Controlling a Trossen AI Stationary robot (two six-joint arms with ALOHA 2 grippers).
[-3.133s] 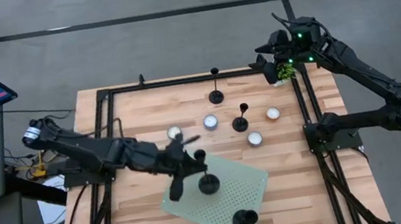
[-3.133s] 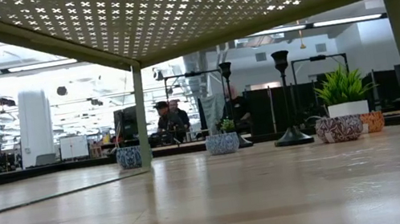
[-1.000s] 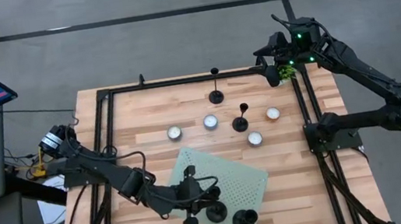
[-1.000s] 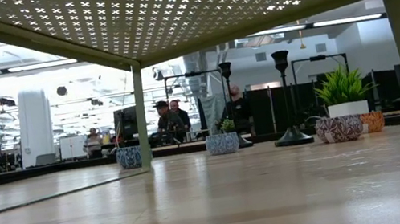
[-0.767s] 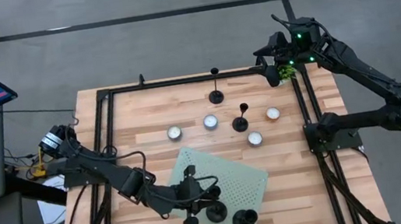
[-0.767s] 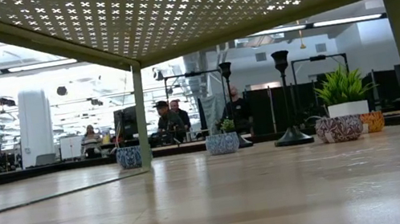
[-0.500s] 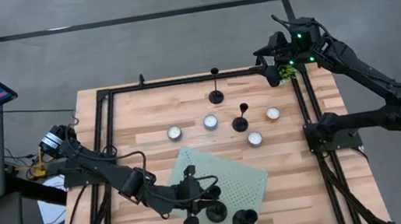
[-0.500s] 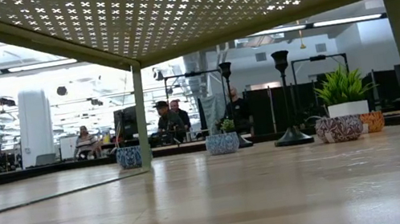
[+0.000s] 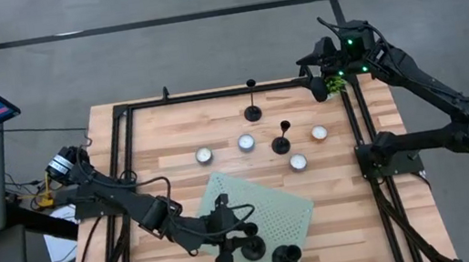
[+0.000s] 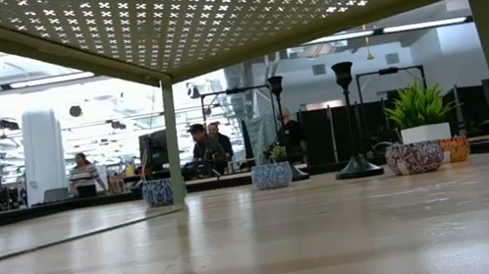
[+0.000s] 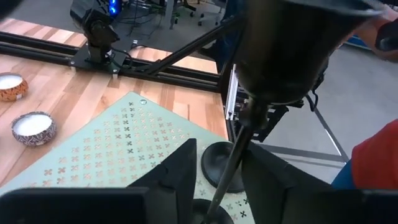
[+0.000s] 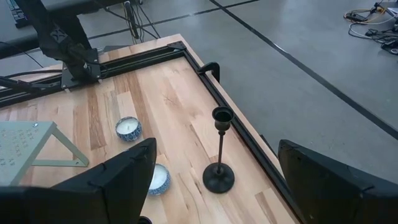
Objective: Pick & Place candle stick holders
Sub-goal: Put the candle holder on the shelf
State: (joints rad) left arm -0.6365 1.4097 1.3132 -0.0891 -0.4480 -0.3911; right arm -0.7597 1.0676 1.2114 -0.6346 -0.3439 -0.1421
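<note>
While the left gripper [image 9: 241,240] sits over the green perforated rack [image 9: 287,206] at the table's 6 o'clock edge, its fingers [image 11: 180,174] stand slightly parted on either side of a candle stick holder [image 9: 253,250]. The left wrist view shows the thin stem running up between them to the cup, with a clear gap on one side. Can't tell if the other finger touches the stem. That holder stands upright, base on the rack.

Second holder [image 9: 286,257] is upright on the same rack, just beside the first at its 4 o'clock, near the rack's corner.

Third holder [image 9: 282,143] is on the bare wood at table centre, between tealights [image 9: 246,142]. Fourth holder [image 9: 253,110] is toward 12 o'clock, near the far frame rail. Both are upright and well apart from the rack. The low view has the two of them past the rack's legs, with a potted plant [image 10: 420,132] at 3 o'clock of them.

Four tealights in all sit mid-table, none on the rack.

Right gripper [image 9: 314,78] is parked at the table's 1 o'clock corner, fingers spread wide, holding nothing. Its wrist view looks down on the fourth holder, well clear of it.
</note>
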